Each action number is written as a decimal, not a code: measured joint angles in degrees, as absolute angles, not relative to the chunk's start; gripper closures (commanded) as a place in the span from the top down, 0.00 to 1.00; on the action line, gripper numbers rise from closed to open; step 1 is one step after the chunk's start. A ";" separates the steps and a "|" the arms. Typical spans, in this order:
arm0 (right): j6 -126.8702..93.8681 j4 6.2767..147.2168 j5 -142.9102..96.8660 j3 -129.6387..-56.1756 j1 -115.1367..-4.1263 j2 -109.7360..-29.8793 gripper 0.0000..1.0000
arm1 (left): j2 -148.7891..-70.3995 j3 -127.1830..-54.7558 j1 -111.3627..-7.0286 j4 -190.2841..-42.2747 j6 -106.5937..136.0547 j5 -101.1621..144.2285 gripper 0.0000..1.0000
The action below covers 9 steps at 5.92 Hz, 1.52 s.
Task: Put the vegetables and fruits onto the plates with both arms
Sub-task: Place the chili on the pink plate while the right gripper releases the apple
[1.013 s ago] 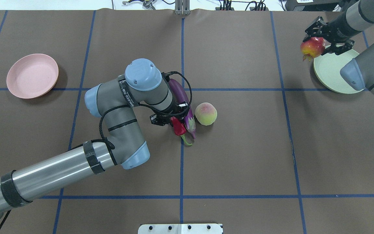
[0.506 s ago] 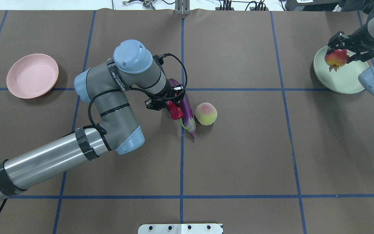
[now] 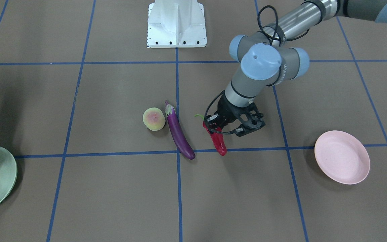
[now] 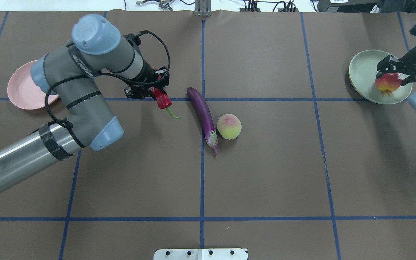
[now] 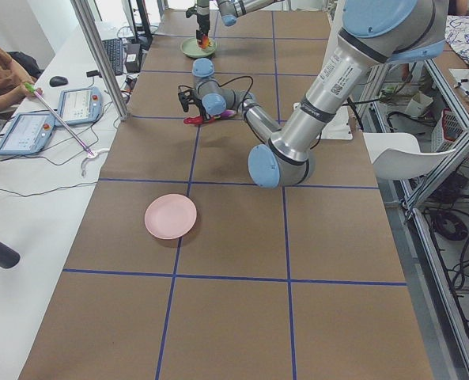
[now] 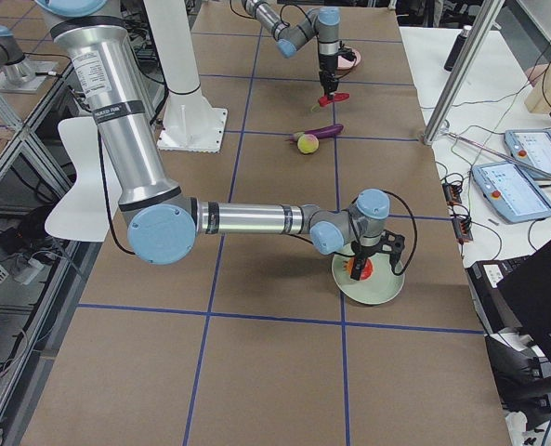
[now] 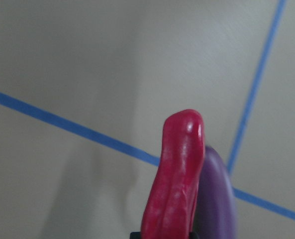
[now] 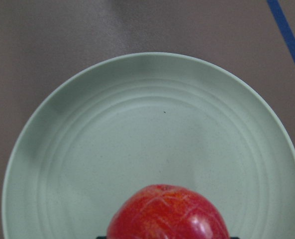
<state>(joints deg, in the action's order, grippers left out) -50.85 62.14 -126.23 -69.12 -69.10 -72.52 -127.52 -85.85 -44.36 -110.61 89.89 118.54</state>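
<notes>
Chili pepper hangs tip-down from the left gripper in the front-facing view. It is pinched near its stem end, clear of the table, between the eggplant and the pink plate. A level carry to that plate looks best, high enough for the dangling tip to clear the rim.

Overhead, the right gripper is opening to let go of the red fruit over the green plate. The peach lies just beside the eggplant's cap, both awaiting pickup.

From the left end, the chili is well apart from the pink plate, so a release now would miss it.

From the right end, the fruit sits low inside the green plate's rim; whether it touches I cannot tell.

On the left wrist camera, the chili stands straight in the grip with the eggplant behind it.

On the right wrist camera, bare plate spreads beyond the fruit. Being round, the fruit may roll, so the fingers should part slowly.
</notes>
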 measured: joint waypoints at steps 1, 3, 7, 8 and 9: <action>-50.48 62.08 -126.42 -70.96 -69.14 -73.21 1.00 | -123.88 -87.18 -46.81 -110.55 86.34 118.56 0.00; -53.73 62.33 -128.02 -79.06 -68.50 -74.40 1.00 | -115.66 -87.43 -53.22 -110.51 69.19 118.63 0.00; -76.45 62.04 -128.89 -92.48 -56.17 -73.24 1.00 | -111.89 -74.39 -66.07 -110.38 43.78 120.99 0.99; -82.21 62.05 -126.60 -95.05 -52.94 -72.54 1.00 | -112.62 -72.53 -67.02 -110.33 43.02 121.26 1.00; -87.33 62.22 -123.87 -96.69 -49.83 -71.41 1.00 | -113.93 -72.02 -67.31 -110.22 43.46 123.19 1.00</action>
<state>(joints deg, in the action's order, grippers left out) -87.33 62.22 -123.87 -96.69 -49.83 -71.41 -113.93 -72.02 -67.31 -110.22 43.46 123.19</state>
